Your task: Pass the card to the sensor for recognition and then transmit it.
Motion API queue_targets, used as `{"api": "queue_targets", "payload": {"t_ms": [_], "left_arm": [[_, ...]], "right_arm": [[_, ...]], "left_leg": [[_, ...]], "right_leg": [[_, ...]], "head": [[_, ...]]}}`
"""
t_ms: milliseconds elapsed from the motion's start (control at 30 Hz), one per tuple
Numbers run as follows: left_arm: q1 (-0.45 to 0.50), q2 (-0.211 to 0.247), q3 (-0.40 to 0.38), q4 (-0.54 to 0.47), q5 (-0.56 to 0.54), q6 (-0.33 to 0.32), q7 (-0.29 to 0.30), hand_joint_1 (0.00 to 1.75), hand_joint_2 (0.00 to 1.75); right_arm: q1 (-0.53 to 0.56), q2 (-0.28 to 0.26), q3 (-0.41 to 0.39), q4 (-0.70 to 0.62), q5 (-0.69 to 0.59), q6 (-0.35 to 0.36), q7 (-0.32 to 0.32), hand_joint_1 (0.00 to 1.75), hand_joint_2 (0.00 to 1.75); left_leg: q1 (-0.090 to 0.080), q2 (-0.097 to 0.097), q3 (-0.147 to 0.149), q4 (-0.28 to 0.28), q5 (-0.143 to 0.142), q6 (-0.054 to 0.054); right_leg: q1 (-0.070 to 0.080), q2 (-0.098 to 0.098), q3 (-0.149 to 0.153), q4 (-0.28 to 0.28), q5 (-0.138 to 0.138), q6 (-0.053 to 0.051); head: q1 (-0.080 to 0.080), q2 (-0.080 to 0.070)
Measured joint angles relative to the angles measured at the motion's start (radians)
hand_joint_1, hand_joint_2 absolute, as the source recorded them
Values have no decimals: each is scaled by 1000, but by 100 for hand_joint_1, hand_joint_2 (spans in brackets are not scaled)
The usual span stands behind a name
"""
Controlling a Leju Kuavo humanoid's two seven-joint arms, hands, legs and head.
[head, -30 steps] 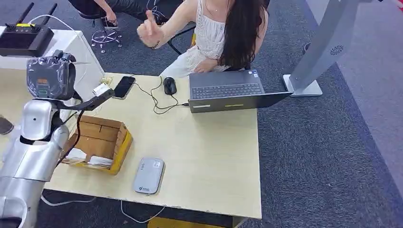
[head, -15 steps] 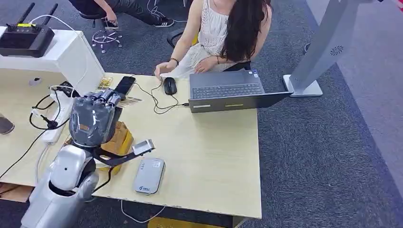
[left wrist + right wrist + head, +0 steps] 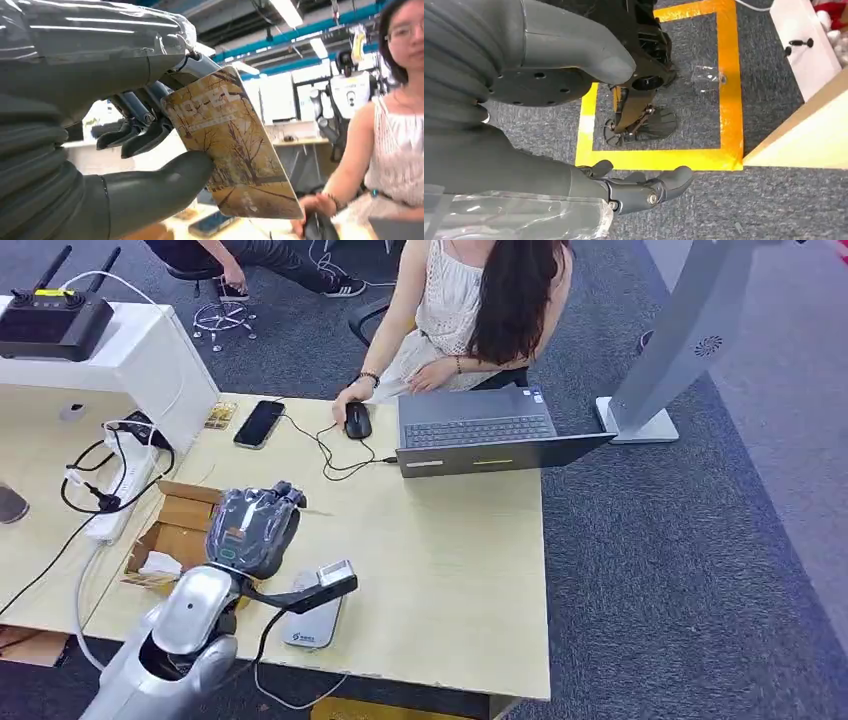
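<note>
**Left robot hand bringing the card in over the sensor**

The left robot hand (image 3: 255, 528) is hanging above the near part of the bench (image 3: 450, 570), its thumb (image 3: 165, 182) and darker fingers (image 3: 145, 140) clamped on the card (image 3: 232, 150), which is standing tilted in the grip with its tree-printed face toward the wrist camera. Half a second ago this robot hand was sitting further back and to the robot's left, over the cardboard box; it is now lower in the head view and closer to the robot, and a second ago it was raised well off to the left.

Just beside the robot hand, on the near side, the grey sensor (image 3: 312, 612) is lying flat on the bench in the same spot as before, partly covered by the wrist camera's arm. On the robot hand's left, the cardboard box (image 3: 180, 530) is showing again.

The right robot hand (image 3: 644, 190) is hanging down beside the bench edge over grey carpet and a yellow floor marking (image 3: 729, 90), its fingers loosely apart and holding nothing.

Beyond the left robot hand, a phone (image 3: 260, 423), a mouse (image 3: 357, 420) and an open laptop (image 3: 490, 435) are lying along the far edge. A person (image 3: 470, 310) is sitting behind them; their hand (image 3: 345, 405), raised a second ago, is now resting on the mouse.
</note>
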Motion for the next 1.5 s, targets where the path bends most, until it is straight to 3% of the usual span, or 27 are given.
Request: {"api": "queue_targets", "payload": {"t_ms": [600,1000,1500], "left_arm": [[154,12,-32,-5,-13,-20,4,175,175],[145,9,-34,38,-24,-110,58,175,175],[92,16,-48,137,59,-229,27,175,175]], "right_arm": [[13,0,-41,2,0,-22,16,0,175],[12,0,-56,5,18,-22,30,0,175],[12,0,-68,5,53,-23,48,0,175]], "left_leg": [[0,0,0,0,0,0],[0,0,0,0,0,0],[0,-1,0,0,0,0]], "right_leg": [[0,0,0,0,0,0],[0,0,0,0,0,0],[0,-1,0,0,0,0]], "head": [[0,0],[0,0],[0,0]]}}
